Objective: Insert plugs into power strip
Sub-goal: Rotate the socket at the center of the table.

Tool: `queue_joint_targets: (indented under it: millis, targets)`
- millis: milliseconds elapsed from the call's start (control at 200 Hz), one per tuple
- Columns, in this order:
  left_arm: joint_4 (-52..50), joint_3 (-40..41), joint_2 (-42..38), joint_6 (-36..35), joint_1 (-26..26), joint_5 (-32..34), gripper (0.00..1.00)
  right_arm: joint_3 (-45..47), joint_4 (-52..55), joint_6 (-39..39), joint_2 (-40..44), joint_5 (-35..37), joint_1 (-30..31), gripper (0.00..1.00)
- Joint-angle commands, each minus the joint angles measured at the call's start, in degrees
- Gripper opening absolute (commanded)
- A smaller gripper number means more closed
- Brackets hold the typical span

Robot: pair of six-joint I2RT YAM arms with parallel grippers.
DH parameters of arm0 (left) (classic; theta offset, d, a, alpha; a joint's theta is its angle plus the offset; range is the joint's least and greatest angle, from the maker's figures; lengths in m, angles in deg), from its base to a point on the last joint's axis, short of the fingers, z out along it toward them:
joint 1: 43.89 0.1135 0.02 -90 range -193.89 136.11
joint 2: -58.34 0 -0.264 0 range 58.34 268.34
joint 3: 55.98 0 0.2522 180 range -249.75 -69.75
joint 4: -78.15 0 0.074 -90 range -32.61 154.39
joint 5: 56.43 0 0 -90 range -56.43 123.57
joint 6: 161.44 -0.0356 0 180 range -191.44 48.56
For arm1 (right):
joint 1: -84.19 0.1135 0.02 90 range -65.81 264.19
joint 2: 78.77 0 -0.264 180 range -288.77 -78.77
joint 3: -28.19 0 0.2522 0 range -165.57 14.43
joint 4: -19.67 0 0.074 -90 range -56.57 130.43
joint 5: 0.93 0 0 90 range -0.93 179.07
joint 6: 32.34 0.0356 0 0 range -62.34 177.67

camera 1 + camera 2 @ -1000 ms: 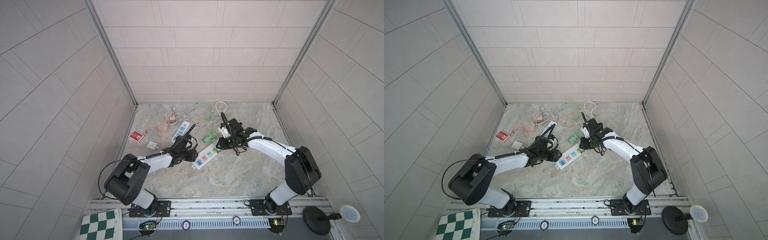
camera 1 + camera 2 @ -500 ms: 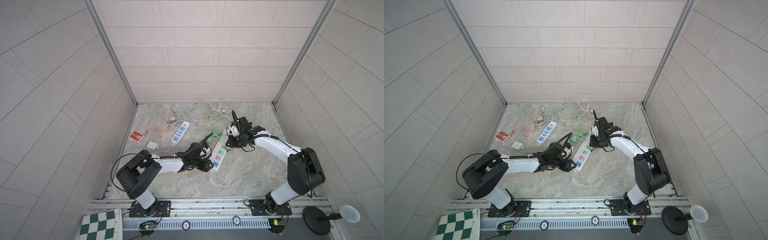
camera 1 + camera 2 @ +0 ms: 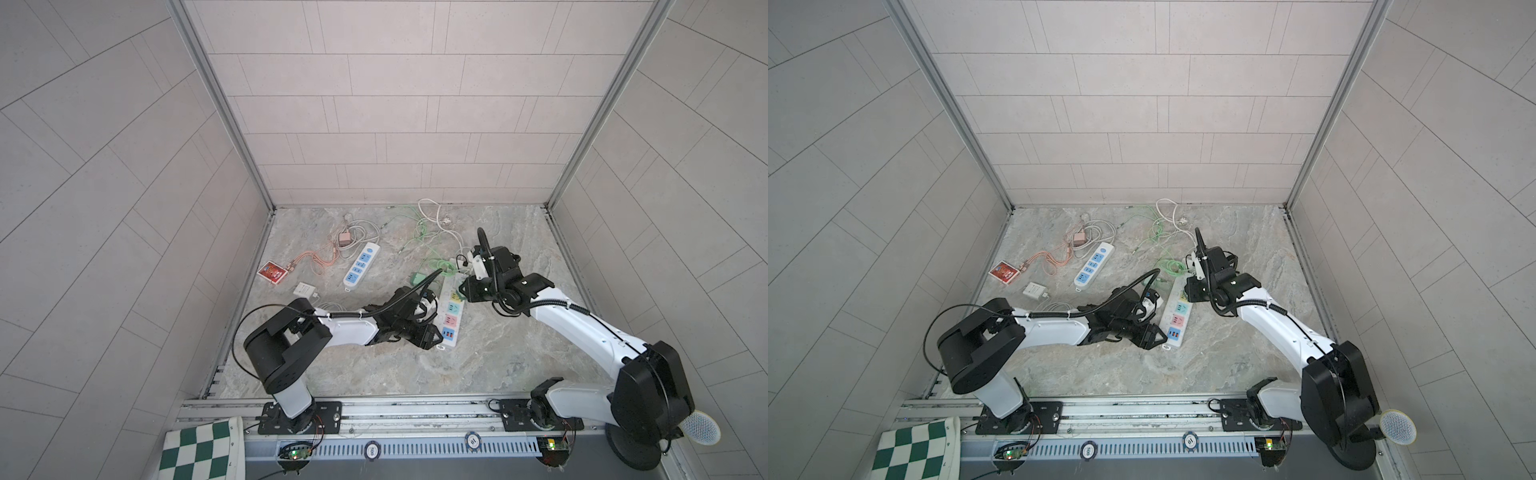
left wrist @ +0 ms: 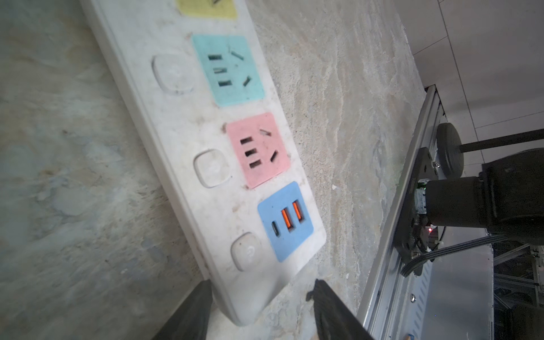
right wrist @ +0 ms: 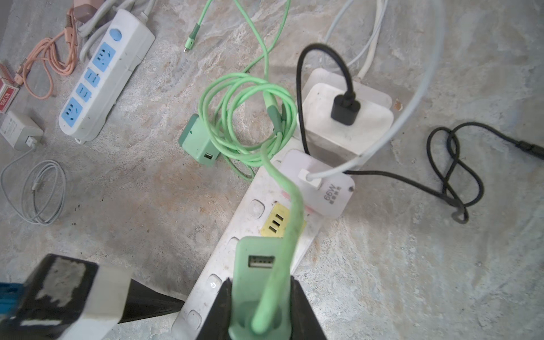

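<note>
Where both top views look down on the marble table (image 3: 478, 365), the white power strip (image 3: 451, 321) with coloured sockets lies near the middle, running away from the front rail (image 3: 415, 405). My left hand (image 3: 434, 338) sits at its near end and my right hand (image 3: 463, 289) over its far half. Open stone lies between the strip and the rail, and across to the right wall (image 3: 665, 208). A blue-socket strip (image 3: 361, 266), a pink plug (image 3: 344, 239), a small white plug (image 3: 304, 289) and a red card pack (image 3: 272, 272) crowd the far left part among loose cables.

From my left wrist, my two fingers (image 4: 191, 312) stand apart on either side of the strip's near corner. One lies along the long edge. The other has a sliver of table between it and the strip, so this hand is open and pinches nothing. The teal, pink and blue sockets show their slots uncovered.

From my right wrist, my right hand is clamped on a mint green plug (image 5: 259, 256), held over the strip just short of the yellow socket (image 5: 276, 220). Whether its prongs touch the strip I cannot tell. Its green cable (image 5: 247, 117) coils beyond. A white charger (image 5: 321, 188) sits on the strip's far end, a white block (image 5: 374, 123) with a black cable (image 5: 453, 176) lies just past it, and a second green plug (image 5: 198, 141) lies on the table near the strip's long edge.
</note>
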Motion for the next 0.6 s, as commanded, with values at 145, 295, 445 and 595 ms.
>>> queue_joint_targets:
  millis: [145,295,445,595]
  targets:
    - [-9.32,-0.19,-6.18,-5.3,0.79,3.93,0.65,2.28,-3.82,2.6,1.39,6.25,1.89,0.01]
    - [-12.63,1.6,-11.36,-5.74,3.65,8.28,0.65,3.34,-5.65,3.83,1.07,8.24,3.89,0.01]
    - [-14.14,4.43,-18.88,-5.13,5.87,14.46,0.65,3.98,-7.38,5.34,0.4,10.23,5.84,0.01]
    - [-14.76,7.21,-26.22,-3.41,6.18,22.13,0.7,4.38,-8.65,6.2,-0.41,12.44,8.07,0.01]
